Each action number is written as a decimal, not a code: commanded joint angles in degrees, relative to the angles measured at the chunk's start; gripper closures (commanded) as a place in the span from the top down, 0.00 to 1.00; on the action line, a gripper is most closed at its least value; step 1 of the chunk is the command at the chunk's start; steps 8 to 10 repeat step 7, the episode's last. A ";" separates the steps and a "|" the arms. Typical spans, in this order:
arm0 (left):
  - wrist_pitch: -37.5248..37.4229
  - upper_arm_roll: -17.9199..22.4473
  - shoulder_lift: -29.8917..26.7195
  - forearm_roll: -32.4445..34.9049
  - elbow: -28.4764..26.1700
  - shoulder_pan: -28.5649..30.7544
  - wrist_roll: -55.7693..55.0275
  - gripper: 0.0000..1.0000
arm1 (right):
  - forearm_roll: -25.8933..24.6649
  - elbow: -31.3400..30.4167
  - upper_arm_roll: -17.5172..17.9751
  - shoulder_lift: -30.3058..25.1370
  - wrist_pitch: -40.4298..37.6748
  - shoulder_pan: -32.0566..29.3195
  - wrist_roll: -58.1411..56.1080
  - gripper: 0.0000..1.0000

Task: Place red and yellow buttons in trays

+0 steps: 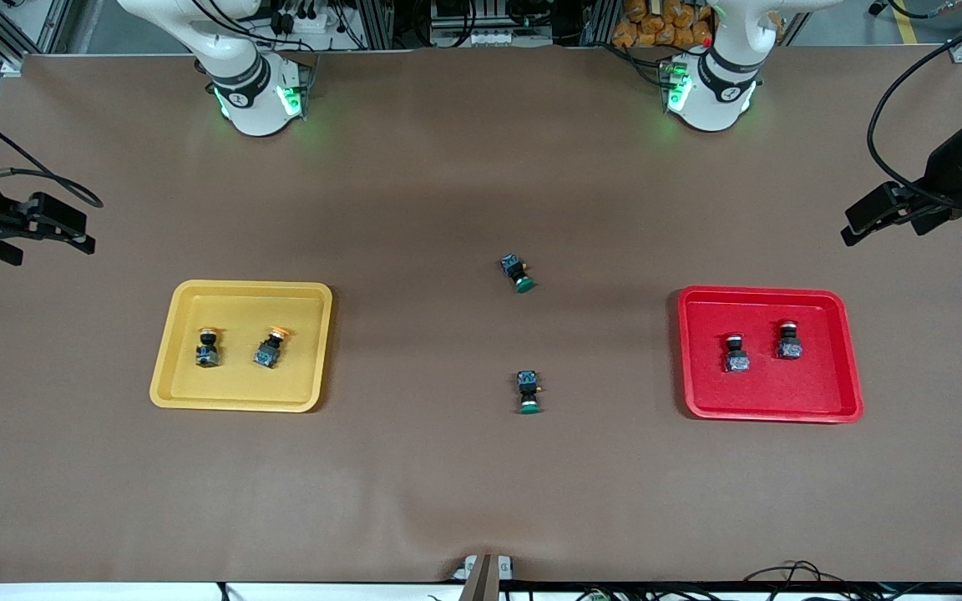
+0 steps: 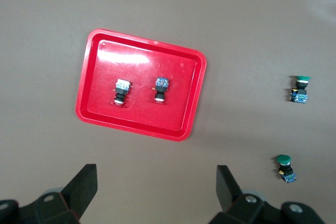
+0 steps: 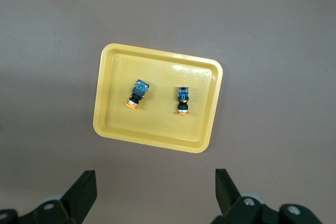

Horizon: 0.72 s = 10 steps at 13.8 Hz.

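Two yellow-capped buttons (image 1: 208, 346) (image 1: 270, 348) lie in the yellow tray (image 1: 247, 288); they also show in the right wrist view (image 3: 136, 94) (image 3: 182, 100) in that tray (image 3: 157, 51). Two red-capped buttons (image 1: 736, 353) (image 1: 788, 340) lie in the red tray (image 1: 761, 292); they also show in the left wrist view (image 2: 122, 92) (image 2: 160, 89) in that tray (image 2: 147, 43). My left gripper (image 1: 853, 227) (image 2: 156, 187) is open and empty, up over bare table at the left arm's end. My right gripper (image 1: 80, 232) (image 3: 156, 187) is open and empty, over bare table at the right arm's end.
Two green-capped buttons lie on the brown table between the trays, one (image 1: 518, 272) (image 2: 285, 167) farther from the front camera, the other (image 1: 529, 391) (image 2: 300, 88) nearer to it. Both arm bases stand along the table's back edge.
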 commanded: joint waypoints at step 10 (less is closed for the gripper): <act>-0.94 0.06 0.70 -1.22 1.55 0.12 0.35 1.00 | 0.41 0.83 1.50 -0.36 -1.97 -2.08 -0.38 1.00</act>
